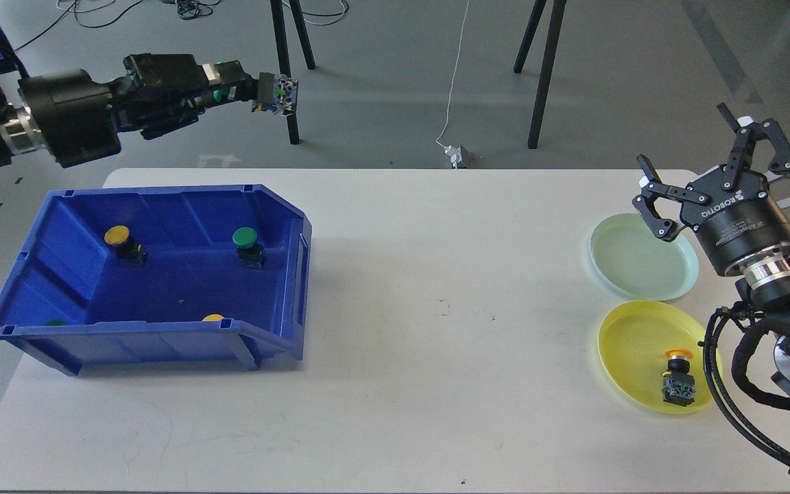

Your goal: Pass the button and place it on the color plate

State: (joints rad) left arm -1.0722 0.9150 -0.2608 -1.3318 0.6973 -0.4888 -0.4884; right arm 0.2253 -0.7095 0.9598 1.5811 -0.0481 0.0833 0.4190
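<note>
The left hand (pixel 278 95) is hanging at eleven o'clock beyond the worktop (pixel 395 329), pinching a green button (pixel 280 94), up and away from the blue bin (pixel 148 267). The right hand (pixel 700 175) is hovering spread at three o'clock, over the green plate (pixel 625 264). A yellow button (pixel 677 376) is lying on the yellow plate (pixel 631 343).

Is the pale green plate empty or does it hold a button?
Empty: the pale green plate shows only bare surface; the right end effector hangs open above it.
</note>
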